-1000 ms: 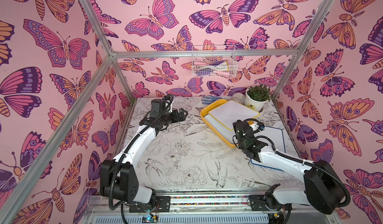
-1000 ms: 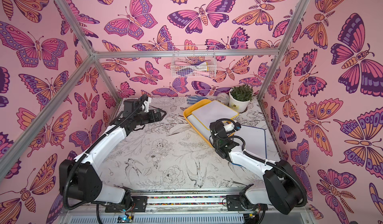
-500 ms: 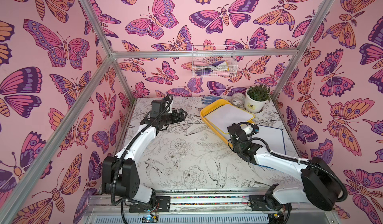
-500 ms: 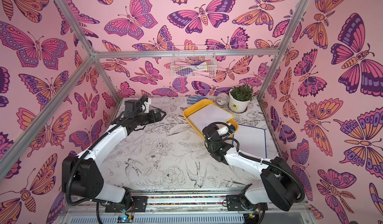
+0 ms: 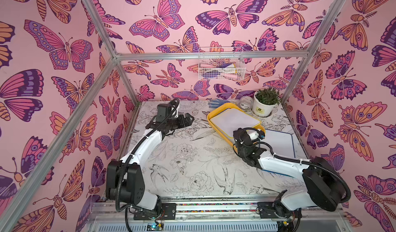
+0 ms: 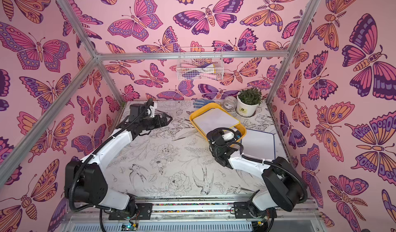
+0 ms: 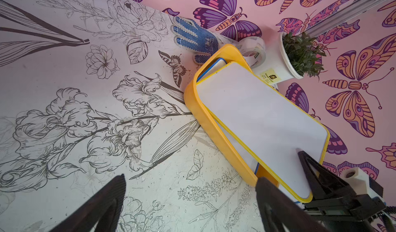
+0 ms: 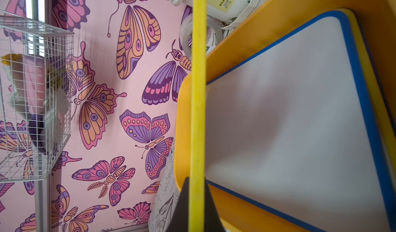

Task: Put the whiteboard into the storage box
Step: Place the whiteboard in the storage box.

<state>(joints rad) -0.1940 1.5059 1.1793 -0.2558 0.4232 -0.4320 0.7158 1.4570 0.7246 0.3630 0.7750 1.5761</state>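
Moved: my right gripper has slid toward the lower left of the top views. The yellow-rimmed whiteboard it carries has sunk lower over the storage box. My left gripper has kept its place.
Right grip: jaws clenched on that board's yellow rim, which shows edge-on in the right wrist view.
Whiteboard: centre right in both top views, tilted above a blue-rimmed whiteboard that lies flat inside the box. Its gripped end stops short of the box's lower-right end.
Left grip: jaws released and wide, holding nothing, over the table at upper centre-left, well apart from the box.
Beside: a third whiteboard, blue-rimmed, lies flat on the table just right of the box, partly under my right arm.
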